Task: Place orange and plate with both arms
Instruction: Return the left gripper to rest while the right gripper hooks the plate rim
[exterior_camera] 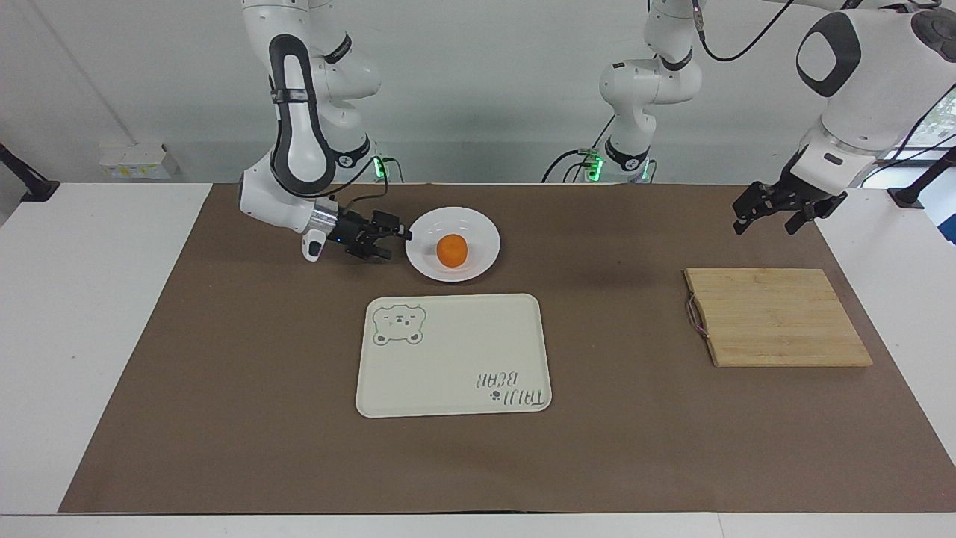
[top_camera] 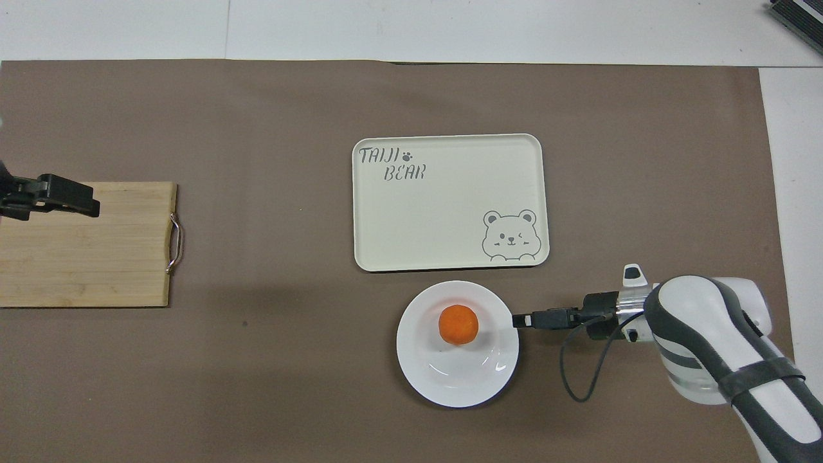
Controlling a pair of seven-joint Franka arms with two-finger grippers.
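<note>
While the orange (exterior_camera: 452, 250) sat in the white plate (exterior_camera: 478, 224), the right end effector (exterior_camera: 394, 240) lay low at the plate's rim on the side toward the right arm's end of the table, its fingertips just at the rim; whether they touched it could not be told. Its fingers stood apart and held nothing. In the overhead view the same right end effector (top_camera: 522, 319) pointed slanting down at the plate (top_camera: 458, 379), with the orange (top_camera: 458, 324) off-centre in the dish, toward the tray.

The left end effector (exterior_camera: 773, 213) hung in the air, well apart from the plate, over the corner of the wooden cutting board (exterior_camera: 777, 317) at the left arm's end of the table. Its fingers were spread and empty.

Plate and orange lay near the table's edge on the robots' side, about midway along it. A cream tray (exterior_camera: 448, 359) lay flat just beside the plate, farther from the robots.

A brown paper mat (exterior_camera: 261, 388) covered most of the white table (exterior_camera: 75, 336). A plain pale wall stood past the arm bases.

Plate: round, glossy, shallow, raised rim. Orange: small, round, matte. Tray: rectangular, rounded corners, printed with a bear face and lettering. Board: rectangular, pale wood strips, with a metal handle (exterior_camera: 696, 316) on the end facing the tray.
</note>
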